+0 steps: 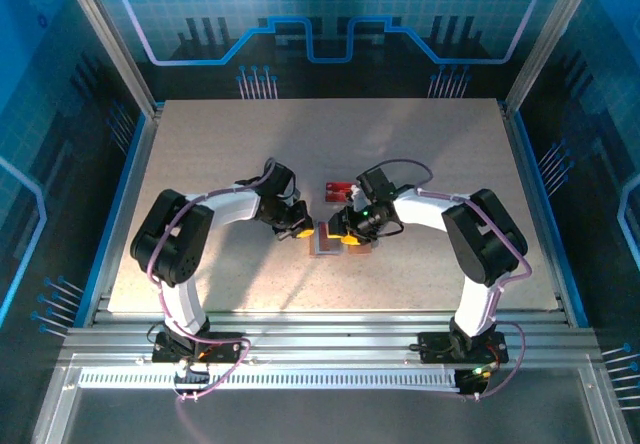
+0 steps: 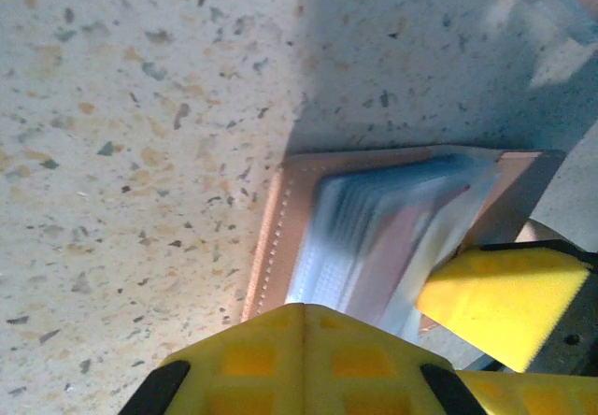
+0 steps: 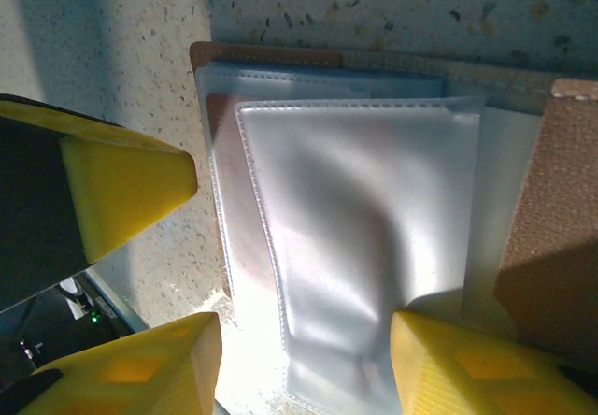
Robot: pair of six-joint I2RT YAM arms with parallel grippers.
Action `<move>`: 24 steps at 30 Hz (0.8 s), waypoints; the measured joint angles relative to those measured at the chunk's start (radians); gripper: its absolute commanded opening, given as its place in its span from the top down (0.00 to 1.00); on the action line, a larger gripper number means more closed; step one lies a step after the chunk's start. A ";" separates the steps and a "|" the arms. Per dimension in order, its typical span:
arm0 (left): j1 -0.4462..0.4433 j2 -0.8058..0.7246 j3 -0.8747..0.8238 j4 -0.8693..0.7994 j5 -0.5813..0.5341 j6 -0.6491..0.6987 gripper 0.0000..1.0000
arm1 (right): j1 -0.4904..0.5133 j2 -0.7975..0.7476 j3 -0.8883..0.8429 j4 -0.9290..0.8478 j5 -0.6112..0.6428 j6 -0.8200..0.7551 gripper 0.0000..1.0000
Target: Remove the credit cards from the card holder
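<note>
At centre of table (image 1: 200, 164): card holder (image 1: 328, 247), lying spread, between both grippers. At its left edge, touching or just beside: left gripper (image 1: 300, 231). Over its right half: right gripper (image 1: 347, 233), inner pockets (image 3: 355, 228) between its fingers (image 3: 467, 368). Behind holder, near but apart, on table: credit cards (image 1: 338, 187). At near edge of table, well apart: arm bases (image 1: 195, 344).

Overhead looks down; close wrist views seemingly share card holder (image 2: 276, 247).
</note>
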 measured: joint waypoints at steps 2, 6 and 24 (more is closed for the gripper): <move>-0.002 -0.014 0.000 0.005 0.006 -0.016 0.91 | -0.003 -0.003 -0.013 0.024 -0.013 0.008 0.49; -0.015 -0.034 0.000 0.048 0.027 -0.060 0.87 | -0.011 -0.009 -0.039 0.064 -0.030 0.026 0.50; -0.056 0.025 0.003 0.151 0.062 -0.180 0.71 | -0.044 -0.013 -0.108 0.195 -0.074 0.108 0.51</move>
